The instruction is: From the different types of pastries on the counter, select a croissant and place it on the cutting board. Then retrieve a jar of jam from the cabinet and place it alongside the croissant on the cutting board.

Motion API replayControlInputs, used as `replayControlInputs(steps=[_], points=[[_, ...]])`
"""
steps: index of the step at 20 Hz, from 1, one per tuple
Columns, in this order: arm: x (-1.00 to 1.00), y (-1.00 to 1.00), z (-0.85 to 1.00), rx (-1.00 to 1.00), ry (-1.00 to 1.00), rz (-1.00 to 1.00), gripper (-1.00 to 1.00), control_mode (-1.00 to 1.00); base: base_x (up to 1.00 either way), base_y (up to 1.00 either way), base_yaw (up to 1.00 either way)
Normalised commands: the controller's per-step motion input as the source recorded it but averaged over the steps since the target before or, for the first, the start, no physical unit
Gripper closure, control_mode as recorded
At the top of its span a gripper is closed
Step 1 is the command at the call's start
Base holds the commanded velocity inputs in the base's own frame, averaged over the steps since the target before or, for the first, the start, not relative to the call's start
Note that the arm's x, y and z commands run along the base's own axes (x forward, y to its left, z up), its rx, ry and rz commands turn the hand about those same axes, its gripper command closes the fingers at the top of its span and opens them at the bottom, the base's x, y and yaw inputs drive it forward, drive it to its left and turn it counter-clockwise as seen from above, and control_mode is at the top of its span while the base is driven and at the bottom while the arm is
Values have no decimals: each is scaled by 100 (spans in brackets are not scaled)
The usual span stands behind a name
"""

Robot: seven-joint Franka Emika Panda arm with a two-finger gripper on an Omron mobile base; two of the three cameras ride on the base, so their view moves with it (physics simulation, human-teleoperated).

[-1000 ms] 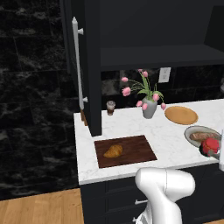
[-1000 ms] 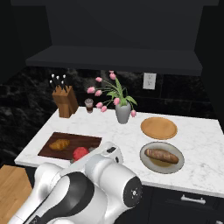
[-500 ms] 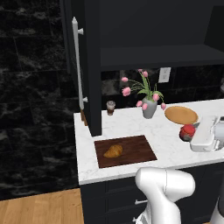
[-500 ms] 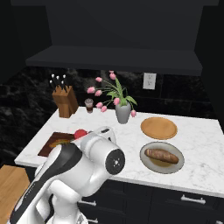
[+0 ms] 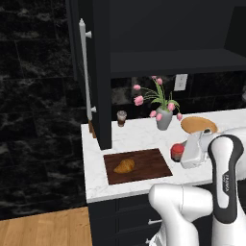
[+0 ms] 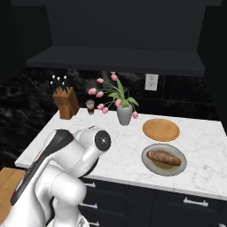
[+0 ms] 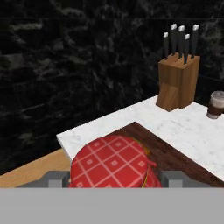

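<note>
Holding: the jar of jam [image 5: 177, 152] is gripped by the fingers [image 5: 184, 154] (red checked lid [image 7: 111, 162] seen between them).
Position: carried just right of the cutting board [image 5: 144, 166].
Croissant [image 5: 124, 166]: laid on the board.
Table [image 5: 139, 134]: white marble.

A: Where's the small golden-brown crescent croissant [image 5: 124, 166]?

B: Left of centre in the left base view, lying flat on the dark reddish-brown wooden cutting board [image 5: 149, 161], toward its left half.

A: And the squat red jar of jam [image 5: 177, 152]?

B: Just right of the board's right edge, upright. In the hand view its red checked lid [image 7: 113, 162] sits bottom centre.
</note>
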Motion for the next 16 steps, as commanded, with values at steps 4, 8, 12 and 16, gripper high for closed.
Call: replayControlInputs(steps=[4, 8, 12, 16], points=[[32, 29, -19, 0, 2, 0, 100, -100, 0, 0, 0], [18, 0, -18, 6, -13, 0, 100, -100, 0, 0, 0], [54, 0, -30, 2, -8, 0, 100, -100, 0, 0, 0], [46, 0, -18, 0, -1, -1, 100, -100, 0, 0, 0]])
